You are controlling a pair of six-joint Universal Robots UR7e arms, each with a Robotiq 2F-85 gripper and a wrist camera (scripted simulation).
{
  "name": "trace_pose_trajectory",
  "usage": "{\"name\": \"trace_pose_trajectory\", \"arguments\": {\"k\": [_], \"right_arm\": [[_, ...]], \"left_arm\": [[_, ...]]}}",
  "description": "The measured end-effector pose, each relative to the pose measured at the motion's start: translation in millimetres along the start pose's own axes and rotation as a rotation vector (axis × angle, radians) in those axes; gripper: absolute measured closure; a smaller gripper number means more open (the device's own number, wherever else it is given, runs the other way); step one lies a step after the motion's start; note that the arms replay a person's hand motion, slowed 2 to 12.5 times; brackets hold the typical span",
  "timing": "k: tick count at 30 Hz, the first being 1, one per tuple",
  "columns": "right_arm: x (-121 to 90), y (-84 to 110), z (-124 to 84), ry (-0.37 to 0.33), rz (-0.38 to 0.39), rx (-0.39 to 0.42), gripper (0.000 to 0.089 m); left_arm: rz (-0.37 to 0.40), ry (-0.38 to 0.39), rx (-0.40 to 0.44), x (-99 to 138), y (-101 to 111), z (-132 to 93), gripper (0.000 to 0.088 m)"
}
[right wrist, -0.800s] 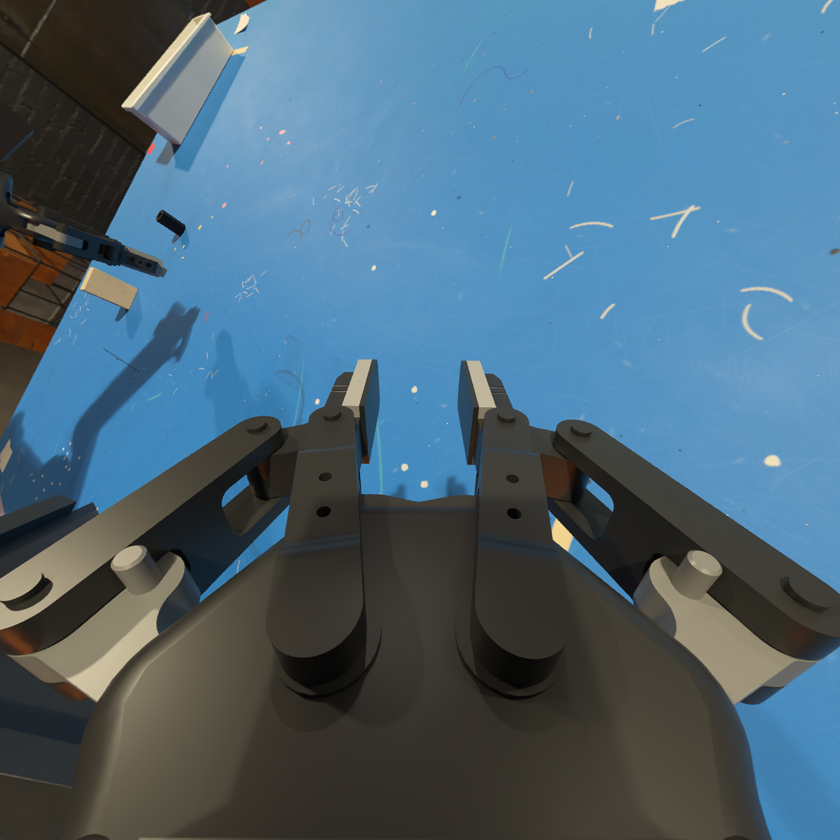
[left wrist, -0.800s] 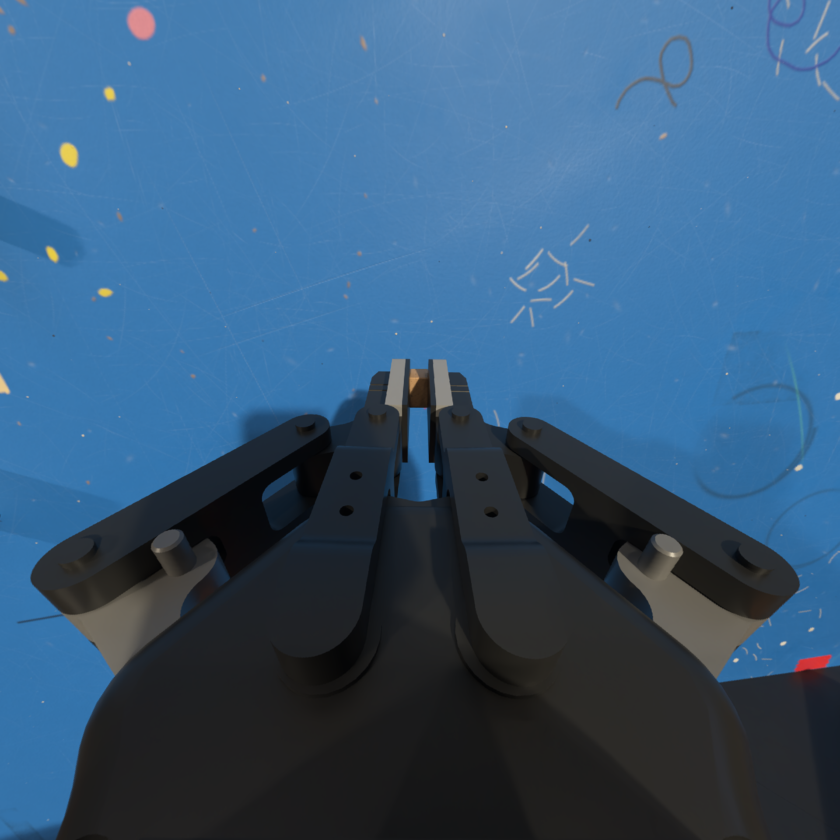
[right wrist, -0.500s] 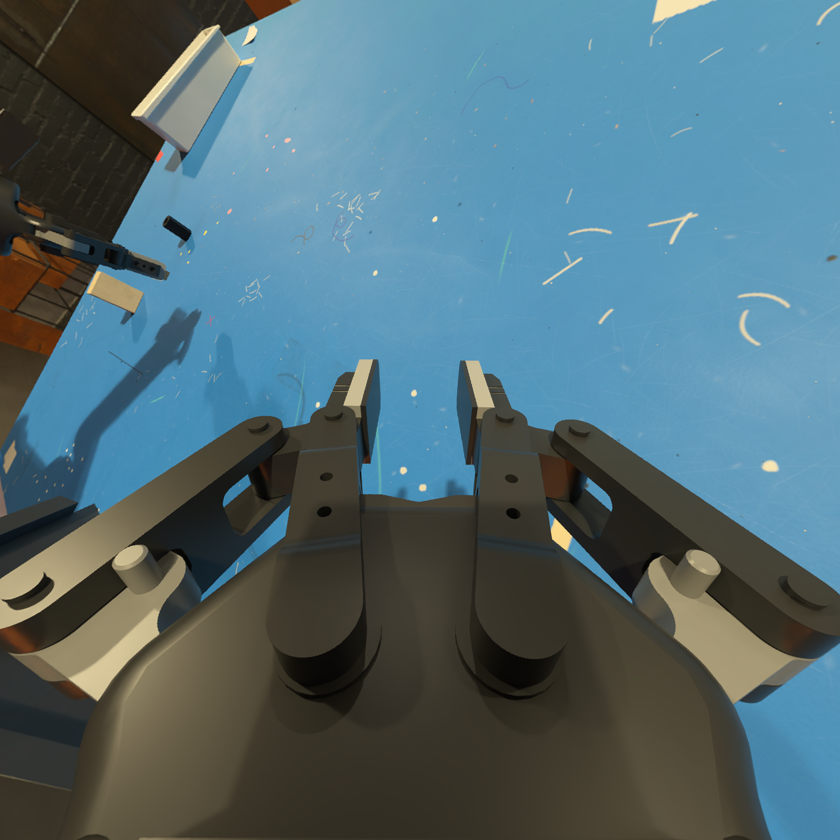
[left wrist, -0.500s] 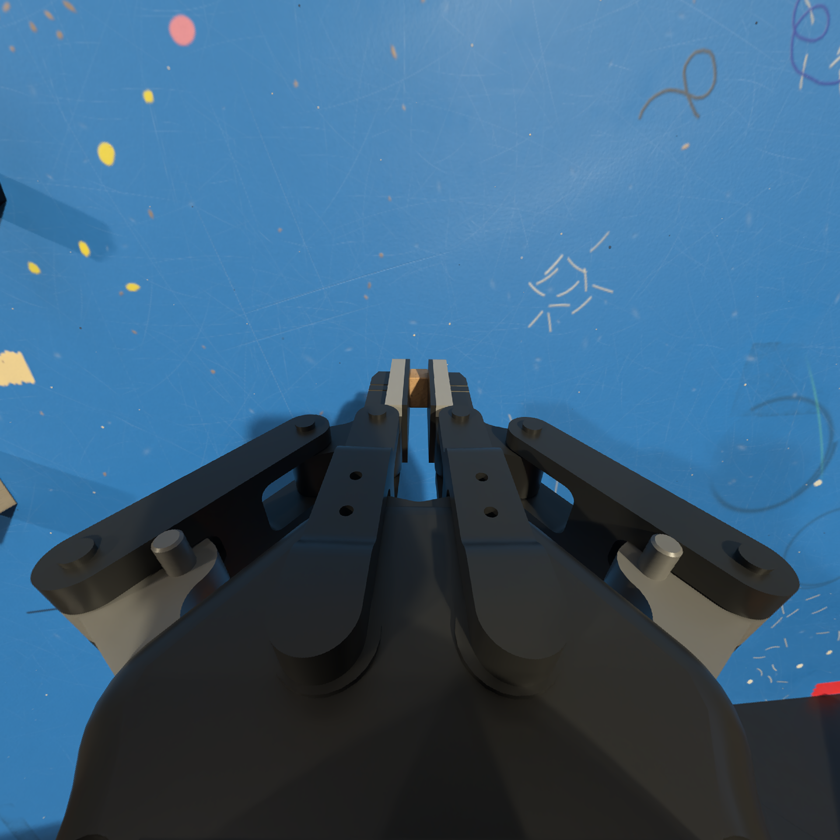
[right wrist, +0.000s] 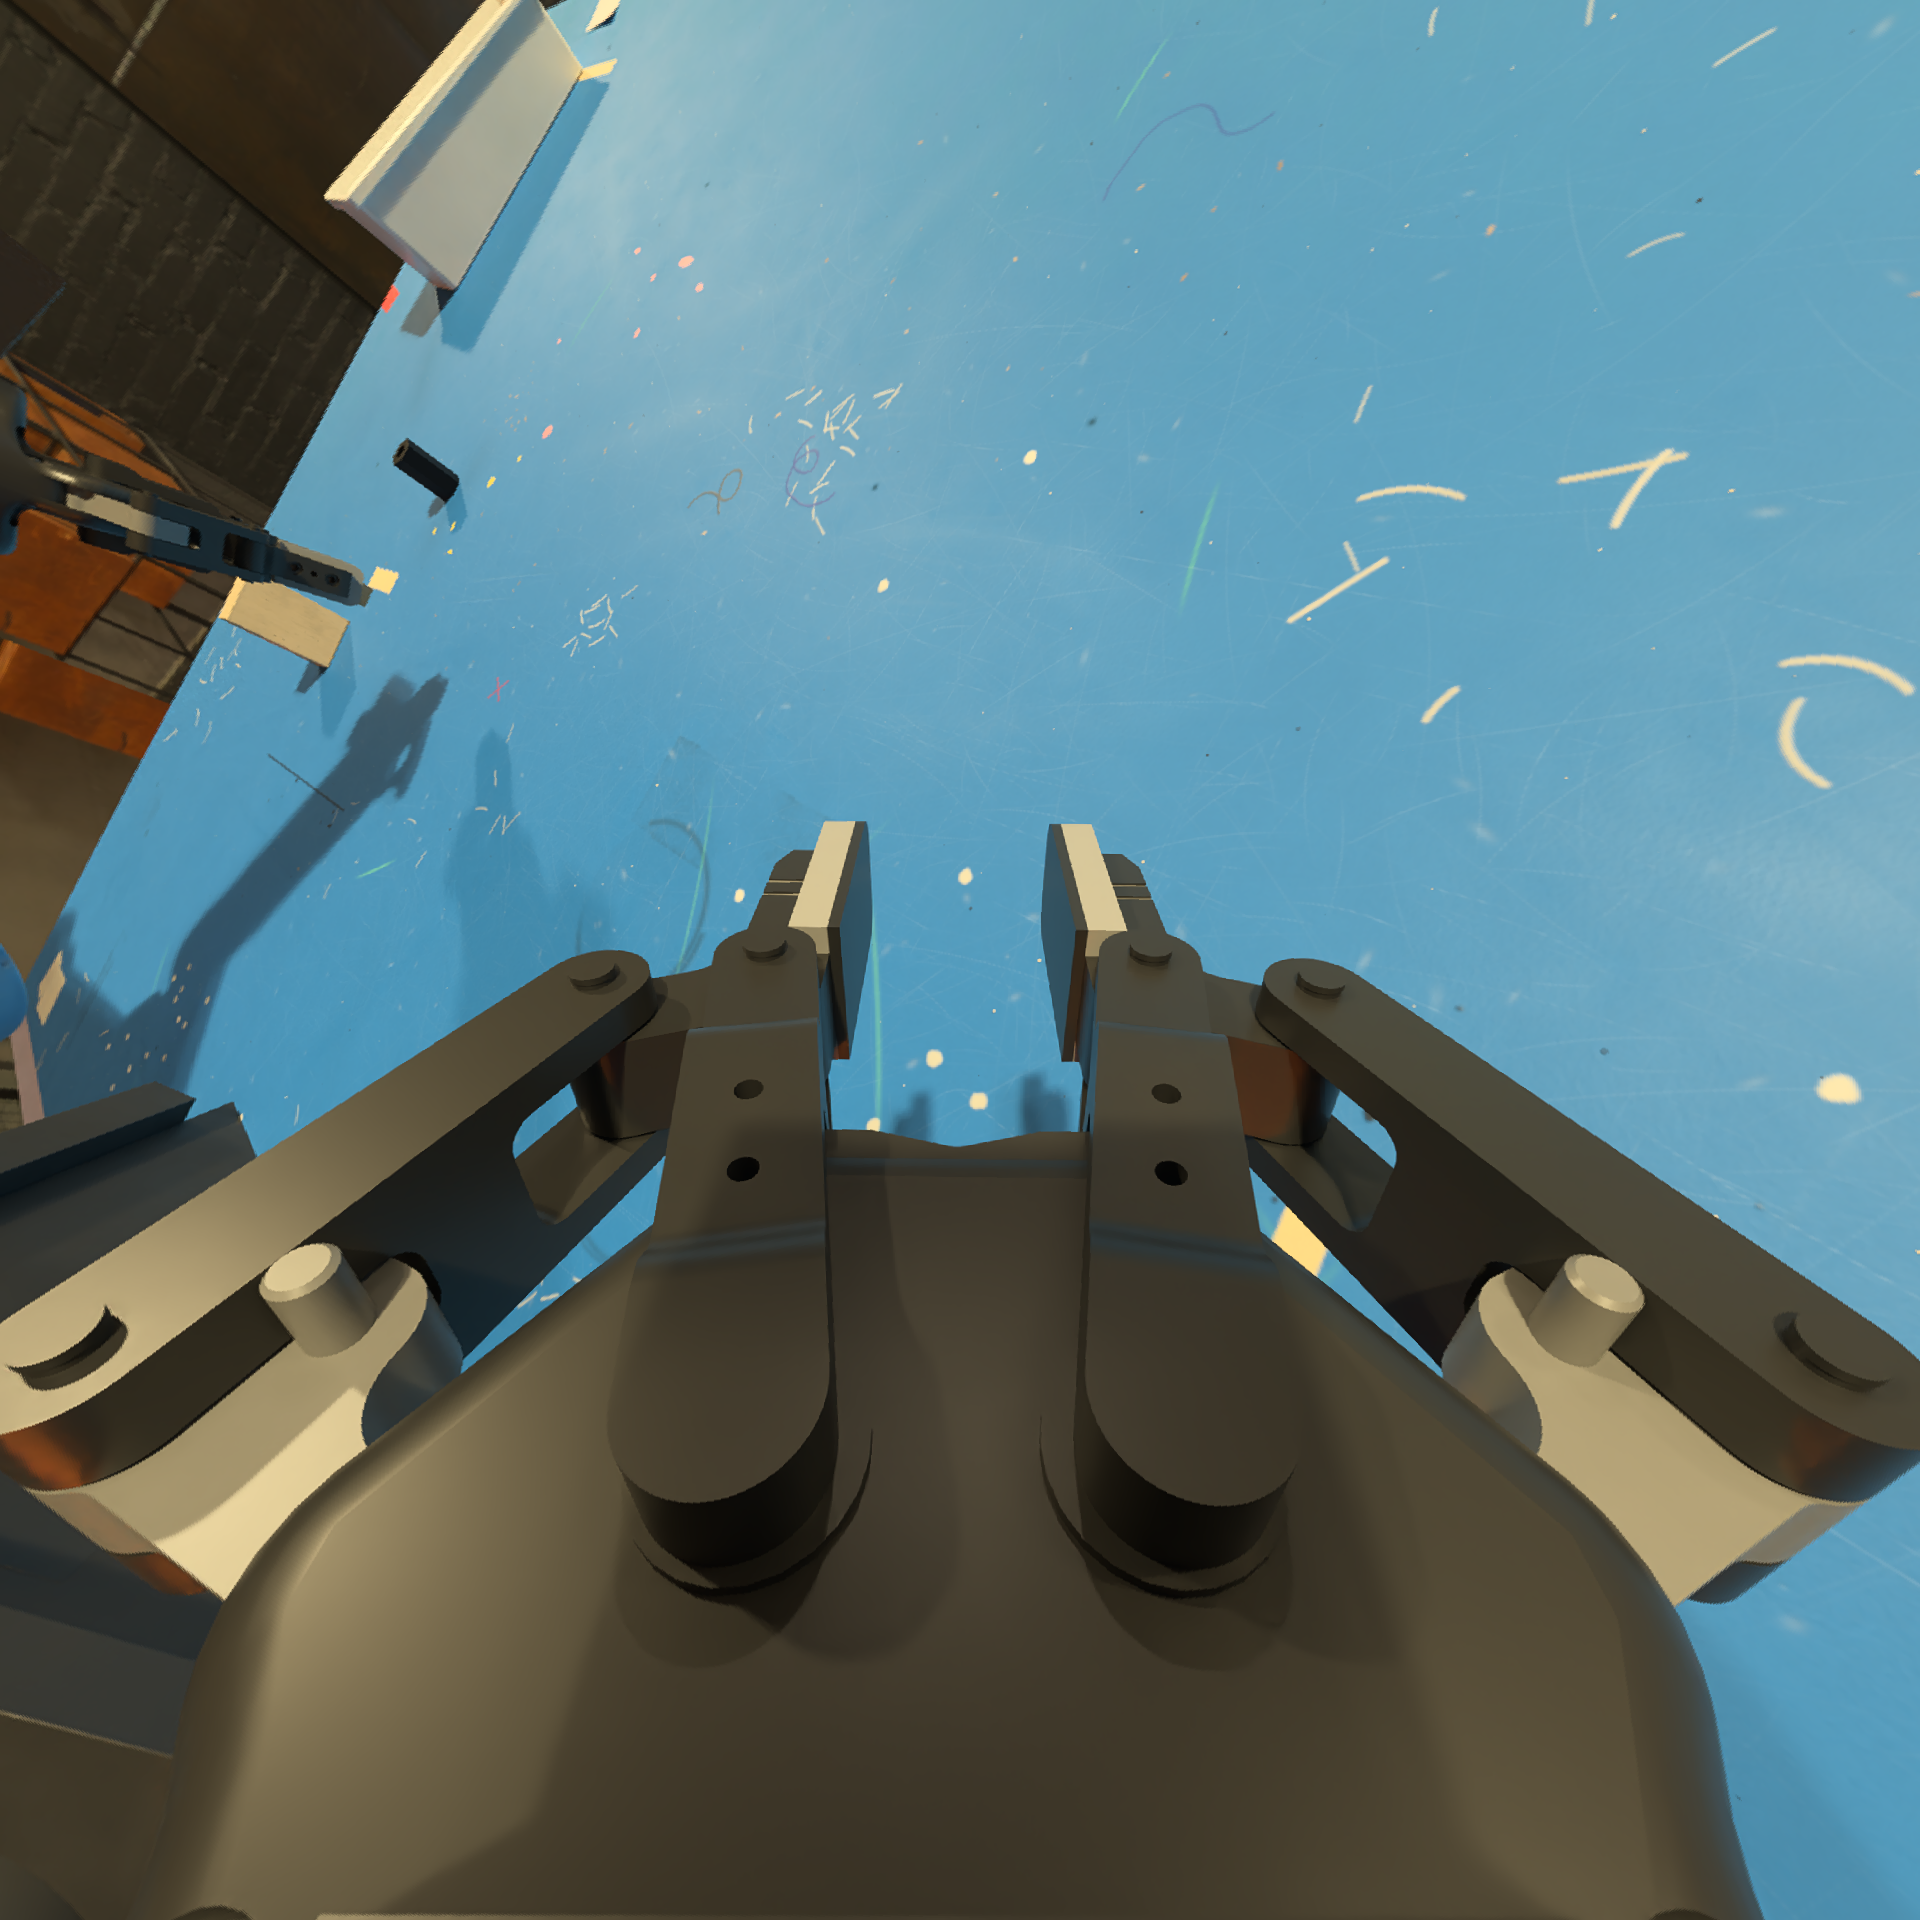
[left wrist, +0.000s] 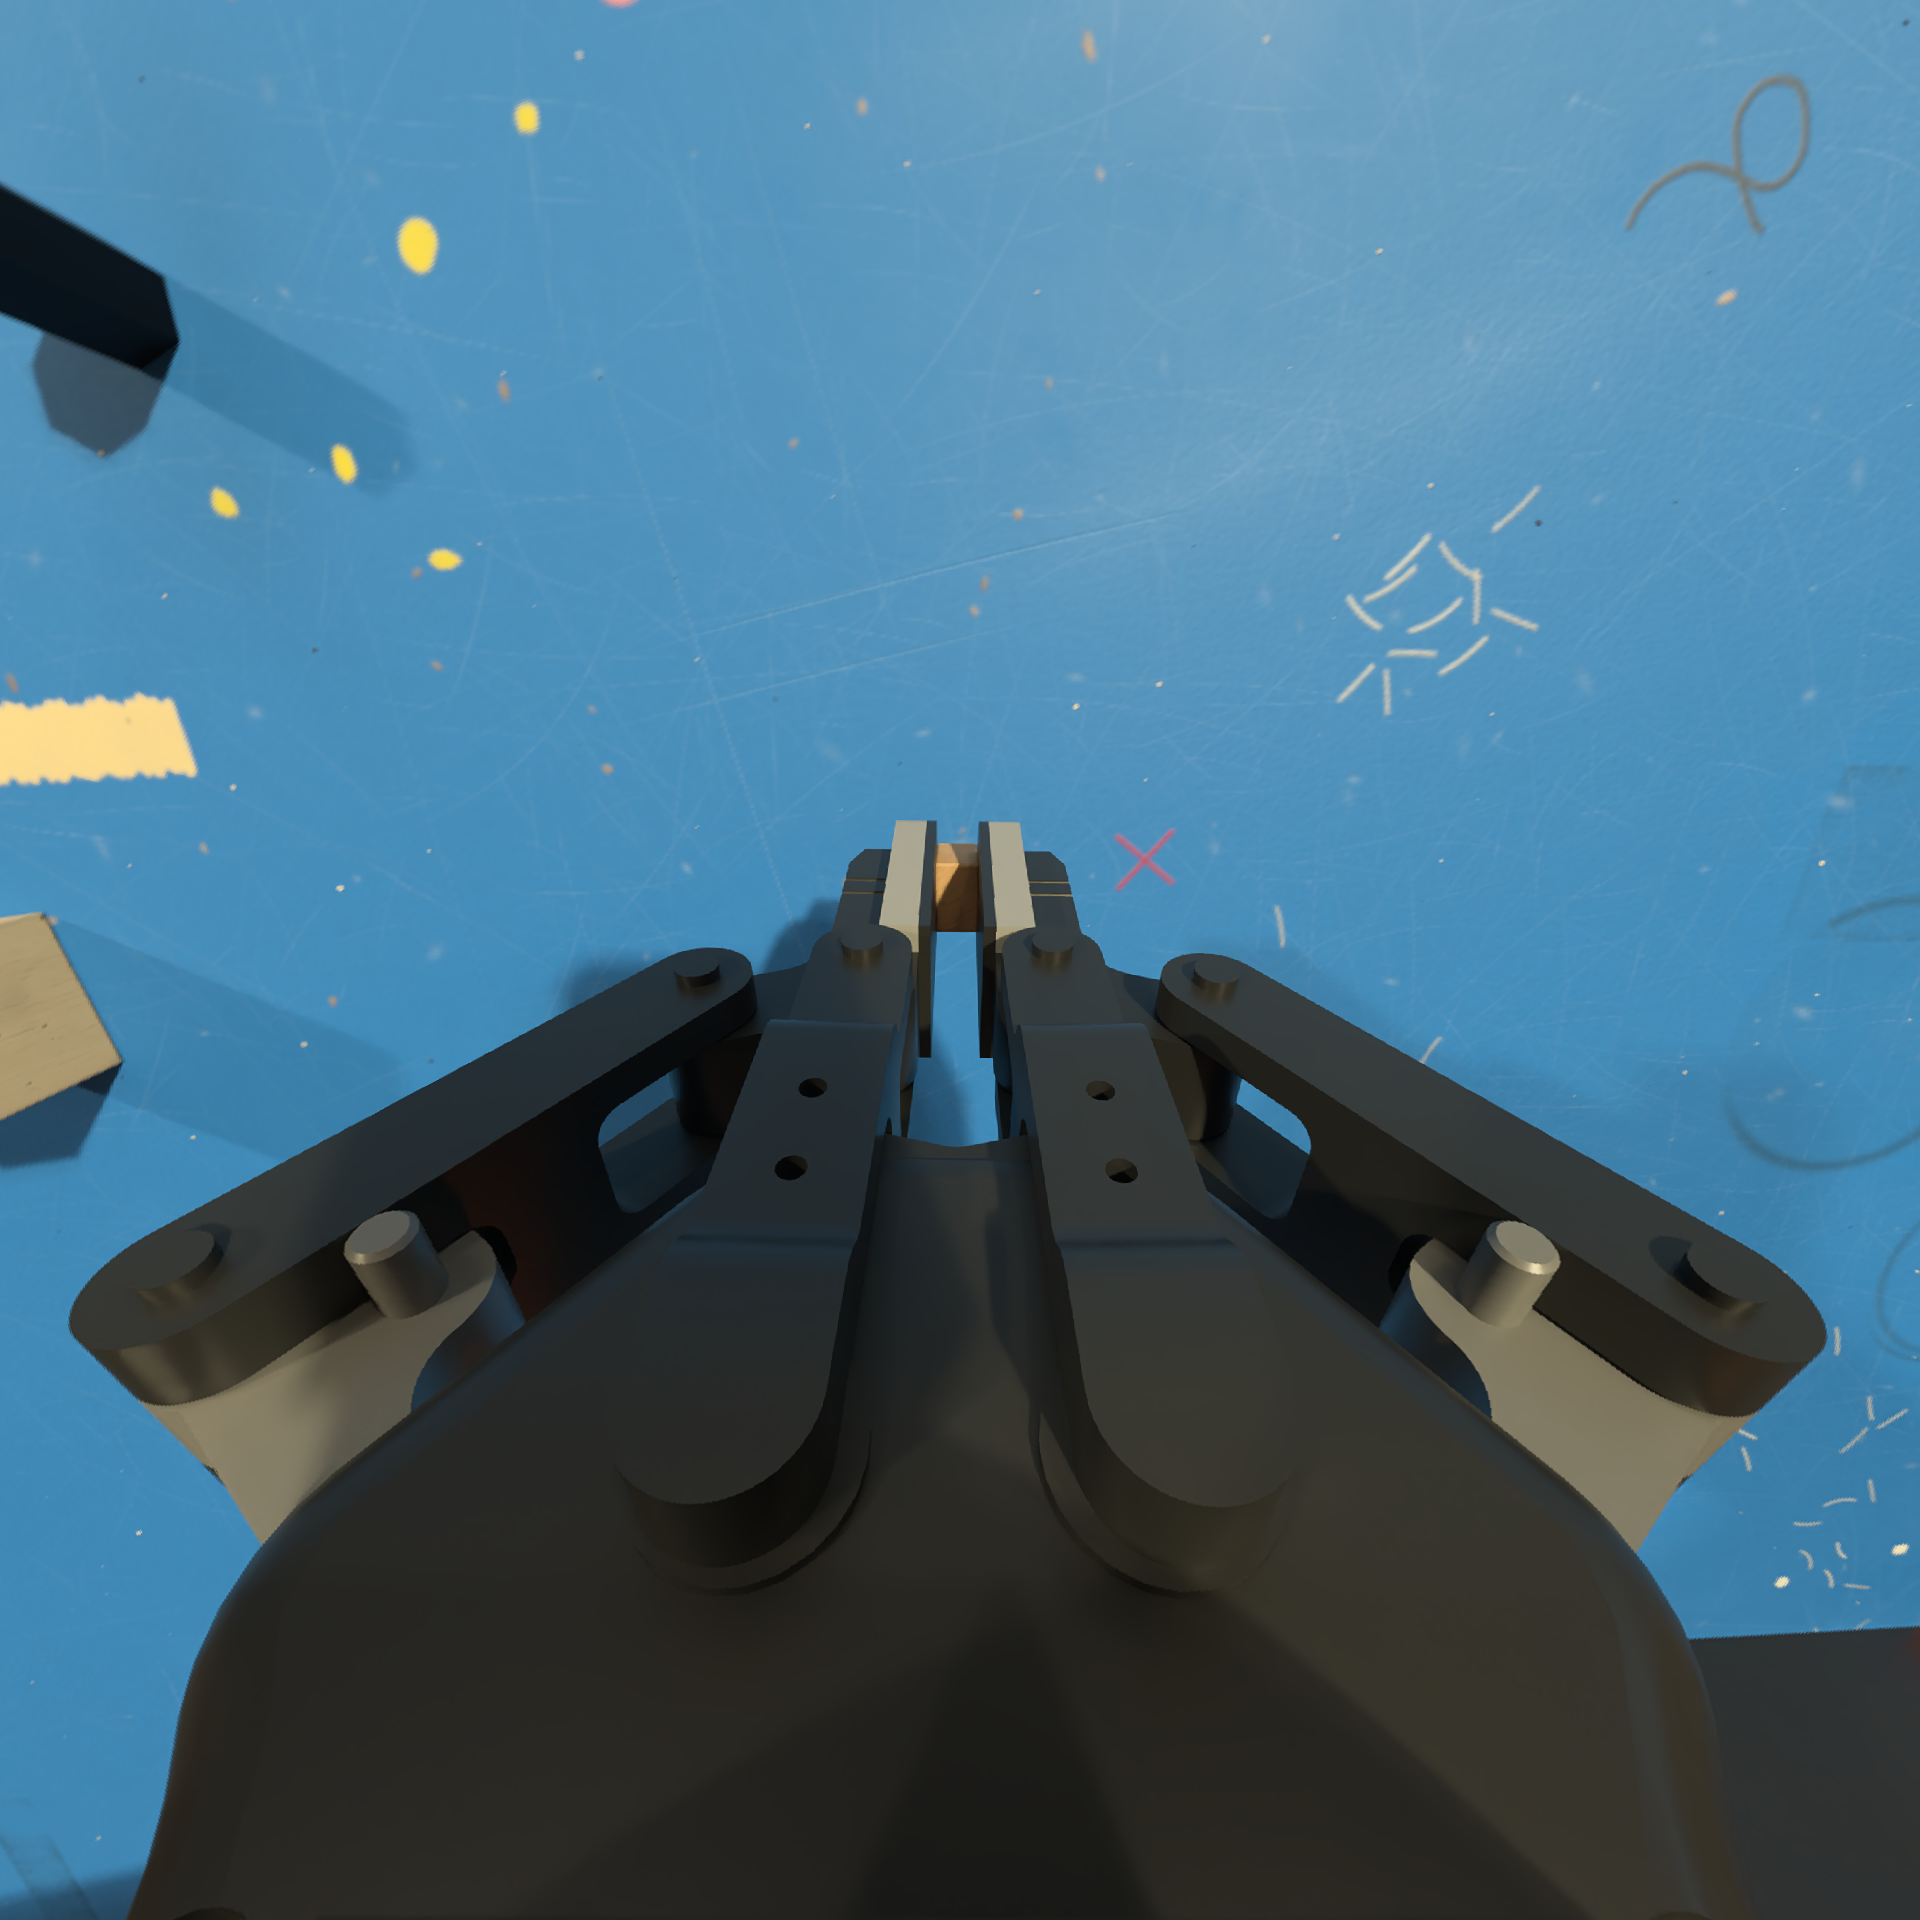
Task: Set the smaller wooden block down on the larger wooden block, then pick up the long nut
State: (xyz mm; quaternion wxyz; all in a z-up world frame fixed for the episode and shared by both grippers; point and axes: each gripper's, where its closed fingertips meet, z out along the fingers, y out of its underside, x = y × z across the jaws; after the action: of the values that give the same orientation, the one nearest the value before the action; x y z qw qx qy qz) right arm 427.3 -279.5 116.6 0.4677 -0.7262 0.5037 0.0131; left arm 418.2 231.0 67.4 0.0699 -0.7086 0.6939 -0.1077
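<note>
We carry the small tan wooden cube (left wrist: 957, 886) clenched in our left gripper (left wrist: 957, 873).
The larger pale wooden block (left wrist: 47, 1023) lies far to its left, awaiting it; our right gripper (right wrist: 957, 878) gapes empty.

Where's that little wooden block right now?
The smaller wooden block is pinched in the left gripper, held above the blue table. In the right wrist view it shows far left, beside the larger wooden block.

Counter (left wrist: 1143, 364) is matte blue, all fine scratches and paint flecks. Left hand (left wrist: 957, 873) is matte dark plastic-looking with pale smooth pads (left wrist: 908, 873), and the smaller wooden block (left wrist: 957, 883) looks raw tan. Larger wooden block (left wrist: 47, 1013) is pale with faint grain. Long nut (right wrist: 425, 470) is dull black.
</note>
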Motion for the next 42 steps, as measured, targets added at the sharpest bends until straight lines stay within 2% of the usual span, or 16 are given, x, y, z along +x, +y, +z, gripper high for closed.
{"name": "trace_pose_trajectory", "arguments": {"k": [12,30,42], "right_arm": [[-3.0,1.4,4.5,-0.013,-0.021,-0.004,0.0601],[-0.6,5.2,10.9,-0.012,-0.017,-0.022,0.0603],[-1.3,8.7,19.7,-0.017,-0.021,-0.047,0.0603]], "left_arm": [[-0.050,-0.017,0.003,-47.5,18.2,-9.3,0.0813],[-0.182,-0.057,0.033,-128.6,35.9,-20.3,0.0813],[-0.185,-0.048,0.047,-165.4,38.1,-22.3,0.0813]]}}
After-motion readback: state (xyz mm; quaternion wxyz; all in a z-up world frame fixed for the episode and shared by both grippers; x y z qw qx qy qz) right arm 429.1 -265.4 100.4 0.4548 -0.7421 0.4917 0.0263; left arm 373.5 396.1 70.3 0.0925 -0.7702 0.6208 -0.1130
